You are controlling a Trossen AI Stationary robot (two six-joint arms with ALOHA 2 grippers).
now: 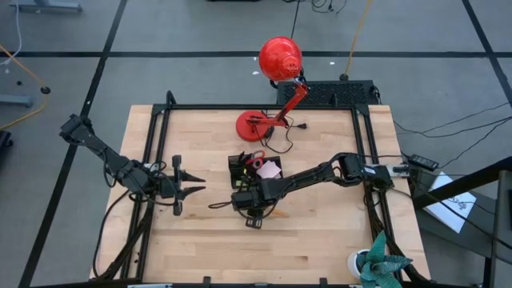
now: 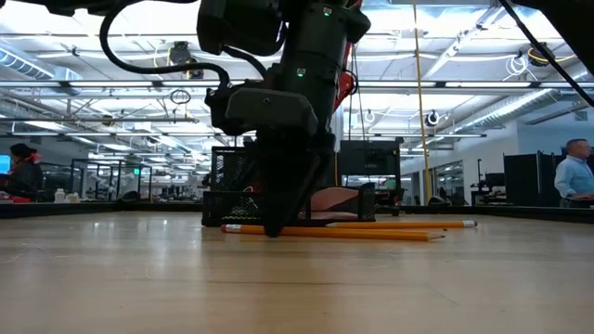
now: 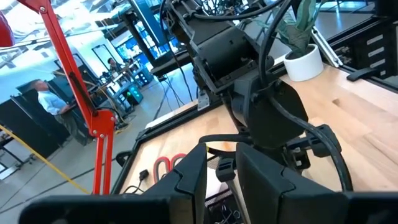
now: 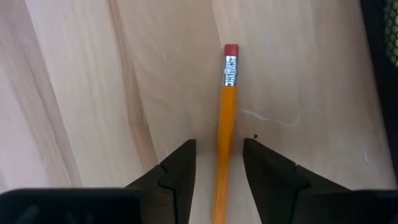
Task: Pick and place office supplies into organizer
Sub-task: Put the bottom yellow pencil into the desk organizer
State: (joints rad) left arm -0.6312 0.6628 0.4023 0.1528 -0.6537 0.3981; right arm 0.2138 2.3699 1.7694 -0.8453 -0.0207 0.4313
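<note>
The right gripper (image 1: pixel 254 218) is down on the light wooden table (image 1: pixel 320 240), just below the middle of the high view. Its two dark fingers (image 4: pixel 180 165) are apart, one on each side of a long orange pencil with a red eraser (image 4: pixel 225 124). The fingers are not squeezing the pencil. In the low view, two orange pencils (image 2: pixel 371 232) lie flat on the table in front of the small black mesh organizer tray (image 2: pixel 232 199). In the high view the tray (image 1: pixel 238 168) sits in the middle, with red-handled scissors (image 1: pixel 254 160) and a pink sticky-note pad (image 1: pixel 270 170) at it. The left gripper (image 1: pixel 192 190) waits at the left, its fingers (image 3: pixel 186 180) a little apart and holding nothing. A red desk lamp (image 1: pixel 280 58) stands at the top.
</note>
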